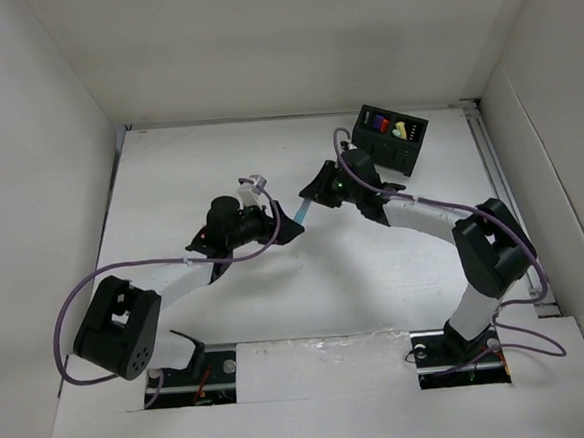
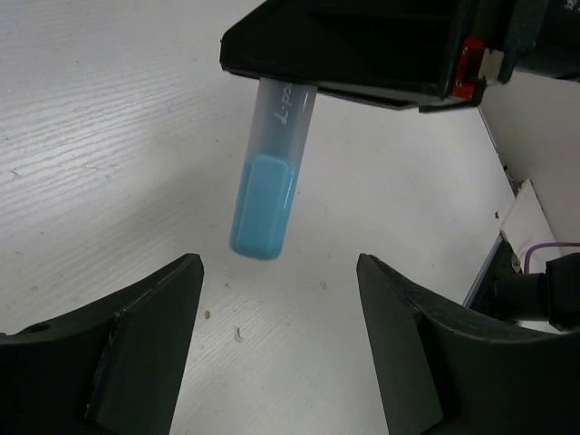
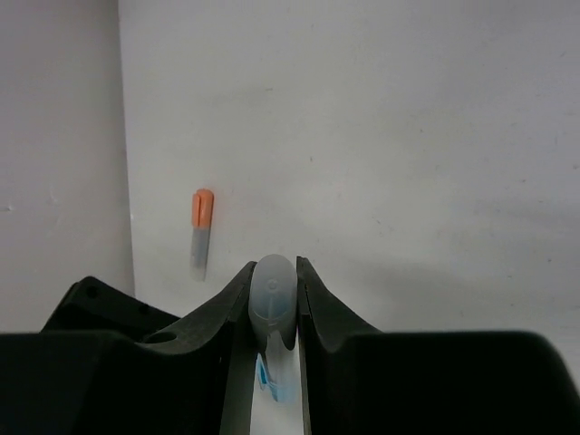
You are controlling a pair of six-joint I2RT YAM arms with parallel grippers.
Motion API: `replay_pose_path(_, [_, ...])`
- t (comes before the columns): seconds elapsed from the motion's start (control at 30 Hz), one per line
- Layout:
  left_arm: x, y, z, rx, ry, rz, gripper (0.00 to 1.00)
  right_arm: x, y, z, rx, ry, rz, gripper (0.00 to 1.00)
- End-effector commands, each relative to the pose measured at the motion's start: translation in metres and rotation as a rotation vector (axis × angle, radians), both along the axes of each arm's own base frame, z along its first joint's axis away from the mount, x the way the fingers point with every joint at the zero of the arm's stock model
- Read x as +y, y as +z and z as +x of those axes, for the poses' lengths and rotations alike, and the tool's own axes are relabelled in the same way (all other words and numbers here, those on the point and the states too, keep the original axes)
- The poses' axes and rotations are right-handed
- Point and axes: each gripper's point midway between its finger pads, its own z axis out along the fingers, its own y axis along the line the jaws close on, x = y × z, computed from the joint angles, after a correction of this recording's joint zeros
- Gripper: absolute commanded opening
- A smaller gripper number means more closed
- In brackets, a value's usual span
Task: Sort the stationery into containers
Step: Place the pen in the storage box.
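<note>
My right gripper (image 1: 315,195) is shut on a light-blue highlighter (image 1: 301,211) with a clear cap and holds it above the table's middle. In the right wrist view the pen's clear end (image 3: 273,292) sits pinched between the fingers of the right gripper (image 3: 274,272). In the left wrist view the highlighter (image 2: 269,181) hangs down from the right gripper's black fingers (image 2: 362,54). My left gripper (image 2: 279,265) is open and empty, just below and in front of the pen, also in the top view (image 1: 291,229). The black two-compartment box (image 1: 394,135) stands at the back right with coloured pens inside.
An orange-capped grey pen (image 3: 201,231) lies on the table near the left wall in the right wrist view. A small pale cable mount sits on my left wrist. White walls enclose the table on three sides.
</note>
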Motion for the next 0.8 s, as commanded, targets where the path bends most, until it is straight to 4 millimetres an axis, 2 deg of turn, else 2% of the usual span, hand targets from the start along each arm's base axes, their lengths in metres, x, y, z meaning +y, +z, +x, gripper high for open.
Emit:
replay_pose_path(0.0, [-0.002,0.029,-0.004,-0.102,-0.027,-0.049,0.66,-0.017,0.053,0.024,-0.123,-0.074,0.057,0.00])
replay_pose_path(0.03, [-0.001,0.027,-0.007,-0.100,-0.027,-0.048,0.66,-0.034,0.057,0.034,-0.128,-0.120,0.051,0.00])
replay_pose_path(0.1, [0.002,0.037,-0.008,-0.129,-0.014,-0.058,0.67,-0.057,0.081,0.045,-0.166,-0.186,0.059,0.00])
replay_pose_path(0.13, [0.003,0.041,-0.006,-0.144,0.000,-0.061,0.67,-0.087,0.091,0.062,-0.196,-0.279,0.038,0.00])
replay_pose_path(0.17, [0.006,0.040,-0.008,-0.145,0.008,-0.058,0.69,-0.108,0.111,0.069,-0.227,-0.345,0.024,0.00])
replay_pose_path(0.2, [0.006,0.043,-0.008,-0.153,0.009,-0.062,0.69,-0.130,0.120,0.078,-0.245,-0.419,-0.001,0.00])
replay_pose_path(0.27, [0.006,0.044,-0.012,-0.154,-0.003,-0.067,0.69,-0.202,0.139,0.102,-0.296,-0.673,-0.071,0.00])
replay_pose_path(0.33, [0.005,0.047,-0.014,-0.154,-0.010,-0.079,0.69,-0.252,0.155,0.109,-0.338,-0.864,-0.113,0.00])
replay_pose_path(0.37, [0.005,0.047,-0.014,-0.154,-0.010,-0.079,0.69,-0.294,0.154,0.114,-0.344,-1.016,-0.164,0.00])
replay_pose_path(0.4, [0.005,0.047,-0.014,-0.154,-0.010,-0.079,0.69,-0.310,0.155,0.125,-0.339,-1.064,-0.183,0.00])
replay_pose_path(0.47, [0.004,0.048,-0.016,-0.145,-0.017,-0.087,0.69,-0.338,0.156,0.136,-0.322,-1.142,-0.233,0.00])
replay_pose_path(0.5, [0.004,0.048,-0.016,-0.145,-0.017,-0.087,0.69,-0.352,0.167,0.141,-0.326,-1.180,-0.252,0.00])
replay_pose_path(0.53, [0.003,0.048,-0.019,-0.143,-0.033,-0.091,0.69,-0.355,0.155,0.149,-0.306,-1.179,-0.310,0.00])
replay_pose_path(0.63, [0.003,0.056,-0.020,-0.165,-0.034,-0.102,0.69,-0.373,0.153,0.165,-0.294,-1.211,-0.392,0.00])
replay_pose_path(0.7, [0.006,0.055,-0.019,-0.169,-0.013,-0.098,0.69,-0.376,0.147,0.172,-0.278,-1.198,-0.454,0.00])
replay_pose_path(0.73, [0.006,0.055,-0.019,-0.169,-0.013,-0.098,0.69,-0.377,0.151,0.174,-0.269,-1.204,-0.467,0.00])
replay_pose_path(0.77, [0.006,0.054,-0.021,-0.160,-0.023,-0.096,0.69,-0.379,0.138,0.178,-0.245,-1.203,-0.500,0.00])
